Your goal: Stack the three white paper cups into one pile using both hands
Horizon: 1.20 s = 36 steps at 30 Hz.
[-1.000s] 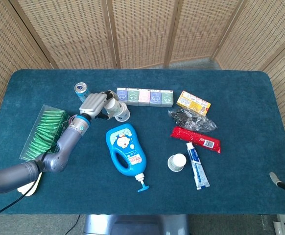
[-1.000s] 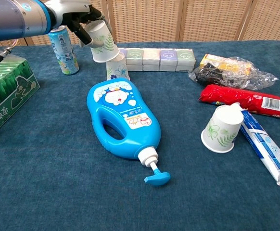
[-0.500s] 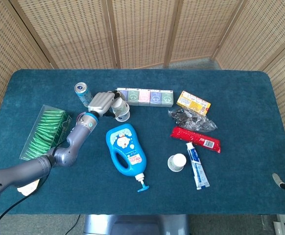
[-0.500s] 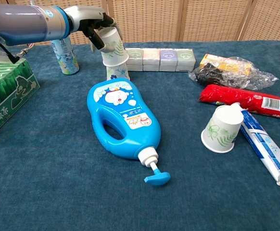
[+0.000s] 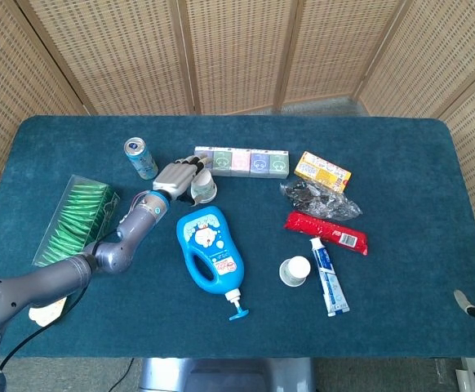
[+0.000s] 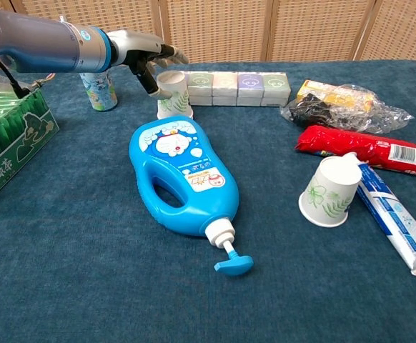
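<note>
The left hand [image 6: 147,58] stood beside the nested cups [image 6: 173,93], fingers apart, gripping nothing. The pile could tip if a finger caught its rim.

— Where does everything sit relative to the detergent bottle [image 6: 182,177]?
— Stacked cups [image 6: 174,95] just behind it, the left hand [image 6: 145,54] at them. Can [image 6: 96,88] behind-left, tea box [image 6: 8,139] left, lone cup [image 6: 330,191] and toothpaste [image 6: 395,216] right.

Around stacked cups [image 6: 174,96]: boxed in by left hand [image 6: 145,57], box row [image 6: 238,88], blue bottle [image 6: 179,174].
Lone cup [image 6: 330,191]: toothpaste tube [image 6: 394,218] close by; front cloth bare.
</note>
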Available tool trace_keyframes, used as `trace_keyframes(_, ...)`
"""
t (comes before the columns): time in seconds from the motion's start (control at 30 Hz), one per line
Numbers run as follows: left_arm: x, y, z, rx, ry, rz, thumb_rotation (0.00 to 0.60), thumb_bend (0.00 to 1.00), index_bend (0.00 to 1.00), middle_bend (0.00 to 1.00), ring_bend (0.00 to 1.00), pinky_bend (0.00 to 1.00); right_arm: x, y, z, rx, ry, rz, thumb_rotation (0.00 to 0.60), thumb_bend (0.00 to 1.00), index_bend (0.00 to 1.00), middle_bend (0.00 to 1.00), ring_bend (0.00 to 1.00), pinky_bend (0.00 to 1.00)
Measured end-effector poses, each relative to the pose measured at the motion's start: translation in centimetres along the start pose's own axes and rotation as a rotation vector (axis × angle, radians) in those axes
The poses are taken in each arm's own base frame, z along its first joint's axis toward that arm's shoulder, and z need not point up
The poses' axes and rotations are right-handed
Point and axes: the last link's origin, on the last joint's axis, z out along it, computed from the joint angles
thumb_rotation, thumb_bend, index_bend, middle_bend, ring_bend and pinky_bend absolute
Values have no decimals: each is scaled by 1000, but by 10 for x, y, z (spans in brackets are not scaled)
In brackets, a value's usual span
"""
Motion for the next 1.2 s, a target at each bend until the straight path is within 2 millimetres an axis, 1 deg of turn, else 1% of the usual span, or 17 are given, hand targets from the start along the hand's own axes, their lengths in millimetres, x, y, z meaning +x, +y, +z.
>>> trace_keyframes(0.17, -5, -3, -12, -7, 0, -8, 600, 440, 0, 0, 0, 124, -3, 1, 1, 2, -7, 5, 600, 227, 0, 21, 0, 132)
trace_keyframes(0.33, -10, -13, -28, -6, 8, -3, 600, 441, 0, 0, 0, 128, -5, 0, 3, 9, -11, 5, 600, 228, 0, 21, 0, 132)
trace_keyframes(0.57, -3, -26, -48, 3, 39, 9, 600, 441, 0, 0, 0, 128, -8, -3, 5, 21, -20, 5, 600, 229, 0, 21, 0, 132)
trace_keyframes(0.67, 0, -32, -53, 13, 49, 12, 600, 441, 0, 0, 0, 129, -9, -4, 7, 28, -23, 4, 600, 228, 0, 21, 0, 132)
trace_keyframes(0.8, 0, -33, -53, 18, 52, 16, 600, 441, 0, 0, 0, 128, -9, -5, 7, 32, -23, 4, 600, 228, 0, 21, 0, 132)
trace_keyframes(0.93, 0, -30, -48, 19, 55, 15, 600, 441, 0, 0, 0, 128, -8, -3, 6, 25, -22, 2, 600, 228, 0, 21, 0, 132)
trace_keyframes(1.2, -3, -17, -24, 20, 52, 24, 600, 441, 23, 0, 0, 148, -5, 3, 4, 3, -15, 6, 600, 228, 0, 21, 0, 132)
